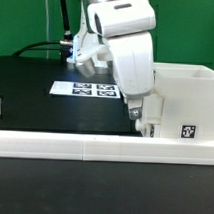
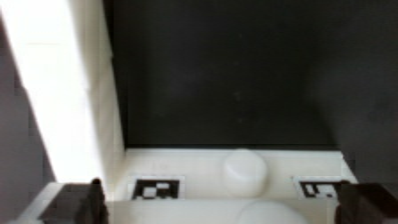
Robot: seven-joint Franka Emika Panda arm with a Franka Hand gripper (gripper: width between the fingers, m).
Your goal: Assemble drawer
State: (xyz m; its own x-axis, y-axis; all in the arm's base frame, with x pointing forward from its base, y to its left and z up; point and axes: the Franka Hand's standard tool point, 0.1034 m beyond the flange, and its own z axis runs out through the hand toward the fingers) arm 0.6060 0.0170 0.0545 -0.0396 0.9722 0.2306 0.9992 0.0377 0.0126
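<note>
1. So I'm hanging my gripper (image 1: 146, 124) low over the black table (image 1: 36, 83), right at the front corner of the tall boxy housing (image 1: 185, 103), which is sitting at the exterior view's right.
2. In the wrist view I'm looking straight down at a small tray (image 2: 222, 172) with a rounded knob (image 2: 242, 168) in the middle of its face and a square tag (image 2: 157, 186) on either side of that knob.
3. My two fingertips (image 2: 73, 203) are sitting wide apart, one off each end of the tray's face, so my hand is open and holding nothing. Whether the pads are touching the tray, I honestly can't tell.
4. A long low white rail is running along beside the tray in the wrist view, just next to it.
5. The long low white rail (image 1: 94, 147) is lying across the front of the table, just in front of my hand.
6. The marker board (image 1: 86, 90) is lying flat on the table behind my arm, well apart from the housing.
</note>
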